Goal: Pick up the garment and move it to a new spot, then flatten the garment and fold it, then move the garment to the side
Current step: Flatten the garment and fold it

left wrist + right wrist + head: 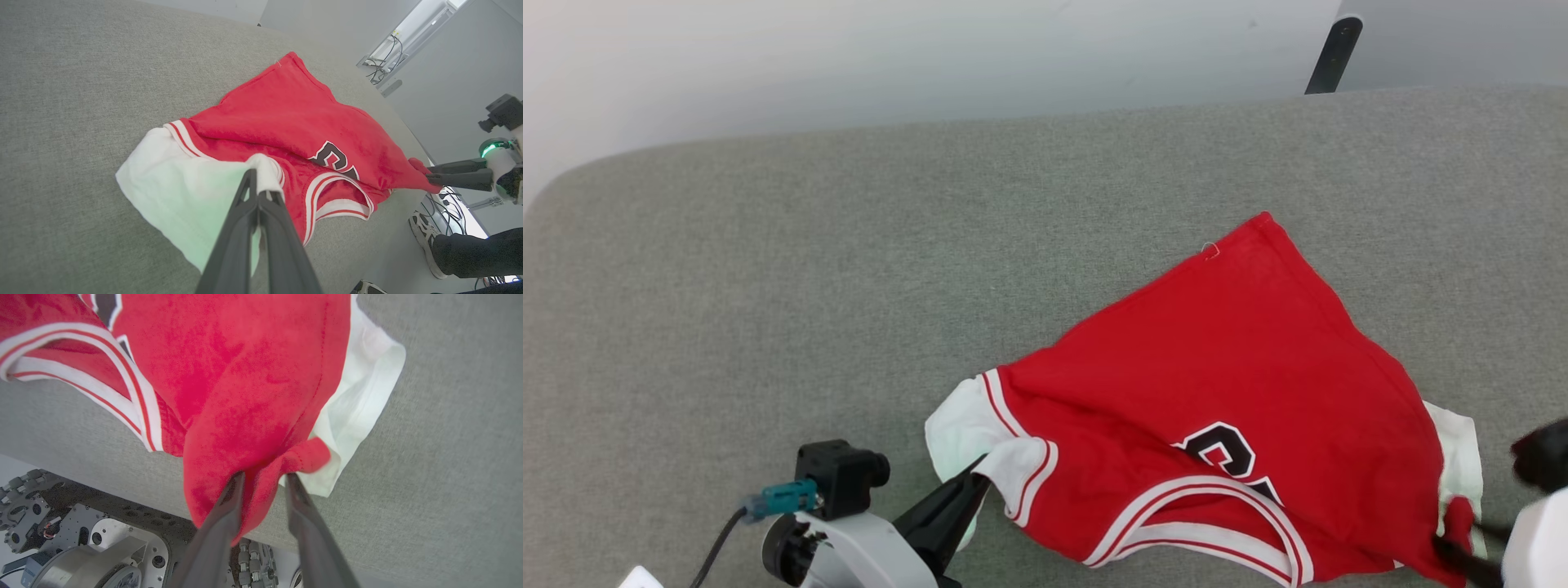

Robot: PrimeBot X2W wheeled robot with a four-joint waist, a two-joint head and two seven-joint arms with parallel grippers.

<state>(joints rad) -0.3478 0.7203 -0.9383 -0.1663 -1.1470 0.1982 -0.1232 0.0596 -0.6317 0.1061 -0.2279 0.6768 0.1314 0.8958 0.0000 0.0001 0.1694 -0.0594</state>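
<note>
- Head view: the garment (pixel 1217 367) lies rumpled on the grey fabric surface (pixel 849 269), over that surface's near right part. Its lettering is partly folded under.
- The left gripper (pixel 976 480) is at the surface's near edge, its fingers closed tight on the striped cuff of a white sleeve.
- The right gripper (pixel 1444 544) is at the surface's near right edge. Its fingers are opening around bunched red cloth, which hangs past that edge beside the other white sleeve.
- A person's shoe (pixel 421 222) stands on the floor, off the surface.
</note>
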